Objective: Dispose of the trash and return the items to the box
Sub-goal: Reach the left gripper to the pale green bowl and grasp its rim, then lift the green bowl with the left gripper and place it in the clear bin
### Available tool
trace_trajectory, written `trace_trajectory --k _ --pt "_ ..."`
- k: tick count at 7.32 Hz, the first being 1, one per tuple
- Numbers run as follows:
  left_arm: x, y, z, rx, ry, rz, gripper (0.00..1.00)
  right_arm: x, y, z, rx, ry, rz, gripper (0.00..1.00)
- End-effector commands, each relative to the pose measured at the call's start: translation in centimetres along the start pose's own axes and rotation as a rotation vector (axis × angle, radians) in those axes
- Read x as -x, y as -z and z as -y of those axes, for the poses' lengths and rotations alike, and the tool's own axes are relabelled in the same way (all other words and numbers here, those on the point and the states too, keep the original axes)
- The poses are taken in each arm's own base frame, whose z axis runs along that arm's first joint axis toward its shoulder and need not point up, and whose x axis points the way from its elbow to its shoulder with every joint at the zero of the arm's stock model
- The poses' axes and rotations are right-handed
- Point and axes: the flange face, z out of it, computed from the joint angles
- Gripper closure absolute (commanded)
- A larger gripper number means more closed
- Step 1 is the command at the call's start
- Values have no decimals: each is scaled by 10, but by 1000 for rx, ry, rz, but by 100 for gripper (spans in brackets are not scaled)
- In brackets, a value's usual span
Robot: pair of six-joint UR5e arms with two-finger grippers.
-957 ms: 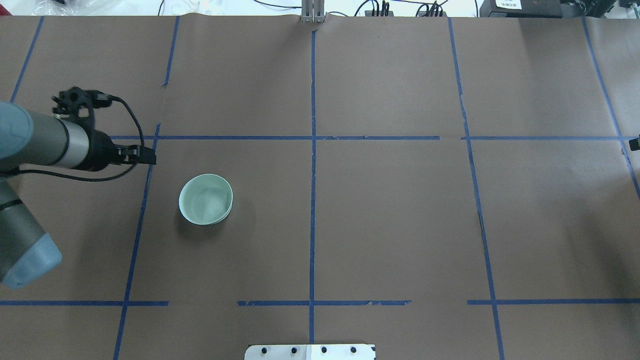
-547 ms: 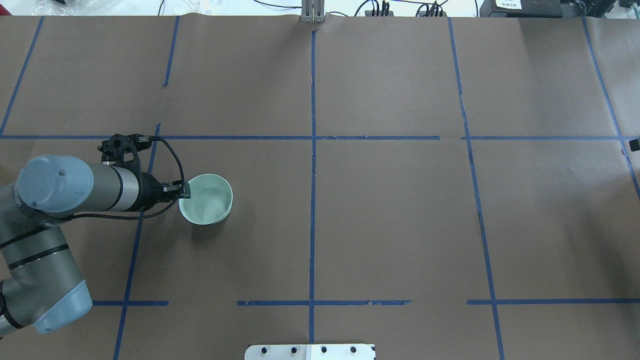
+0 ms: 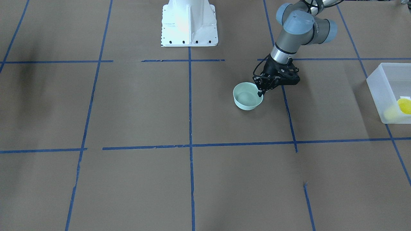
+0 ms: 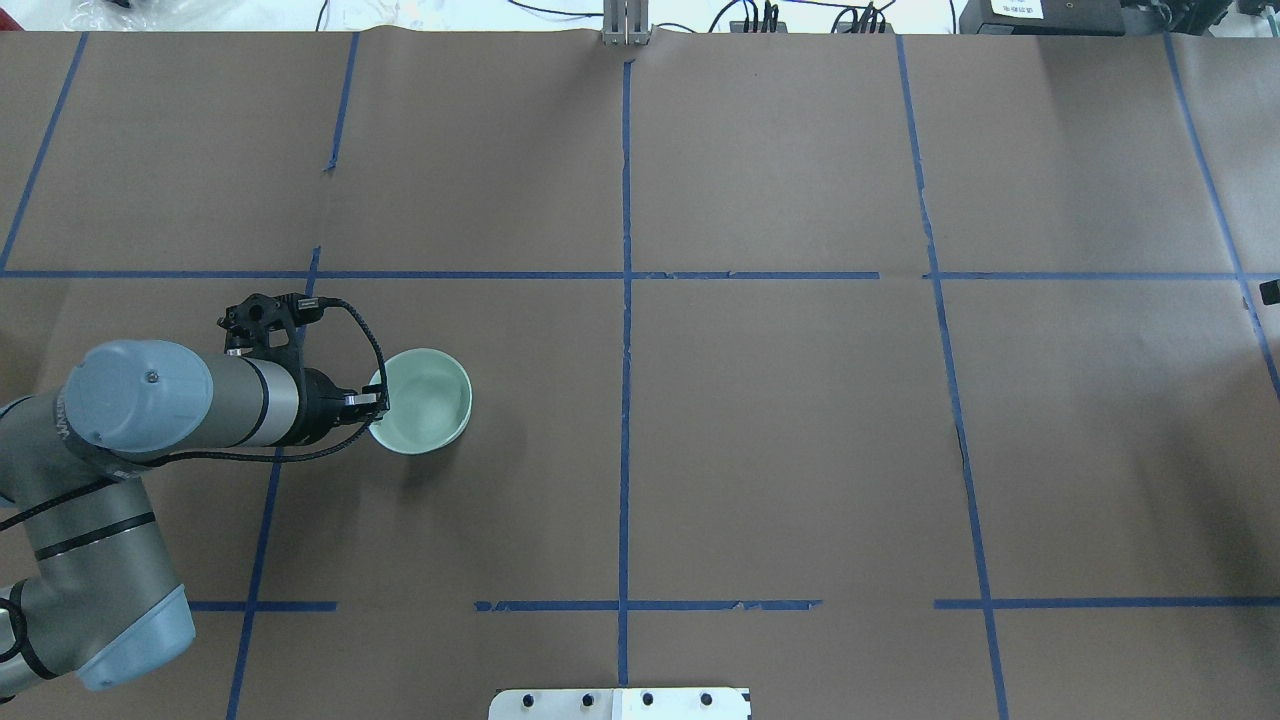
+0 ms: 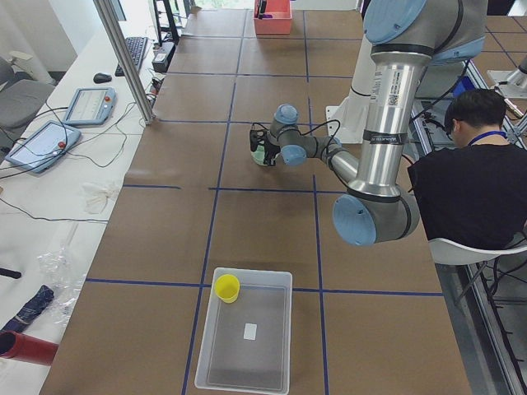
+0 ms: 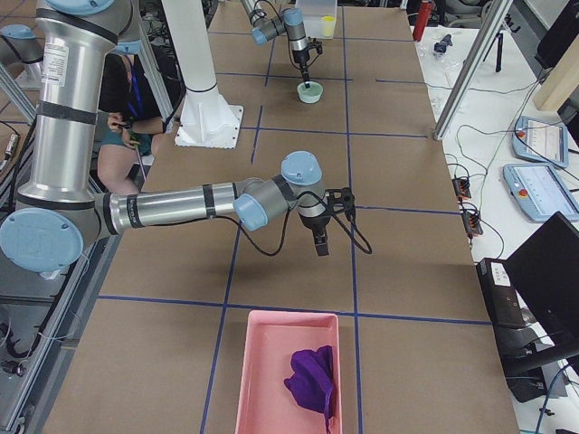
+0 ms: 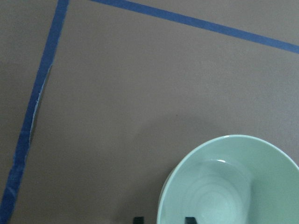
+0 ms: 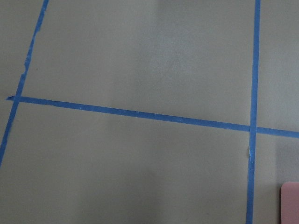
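Note:
The mint-green bowl (image 4: 425, 400) stands upright on the brown table, left of centre; it also shows in the front view (image 3: 246, 98) and the left wrist view (image 7: 233, 186). My left gripper (image 4: 378, 402) is at the bowl's near-left rim. In the left wrist view its two fingertips (image 7: 138, 219) stand apart, one outside and one inside the rim, and it is closing. The yellow cup (image 3: 404, 106) sits in a corner of the frosted box (image 3: 385, 83). My right gripper (image 6: 317, 249) hangs over bare table far from the bowl. I cannot tell whether it is open or shut.
A pink tray (image 6: 285, 380) holding a purple cloth (image 6: 312, 380) lies at the table's right end. The white robot base (image 3: 189, 24) stands at the table's near edge. A seated person (image 5: 469, 181) is beside the table. Blue tape lines cross the paper.
My left arm has swung in from the table's left to the bowl and lowered its fingers over the rim. The bowl has shifted slightly to the right.

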Motion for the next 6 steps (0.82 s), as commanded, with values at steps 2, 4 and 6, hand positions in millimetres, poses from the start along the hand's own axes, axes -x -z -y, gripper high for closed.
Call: trace_trajectory --k 2,4,6 --pt "42 88 116 -36 -137 34 100 -1 0 -1 2 -3 -1 0" --pt "81 167 199 -140 -160 99 100 -2 -1 -3 6 -8 -1 0" --pt "151 199 229 -128 -403 187 100 -2 -1 -3 6 -8 -1 0"
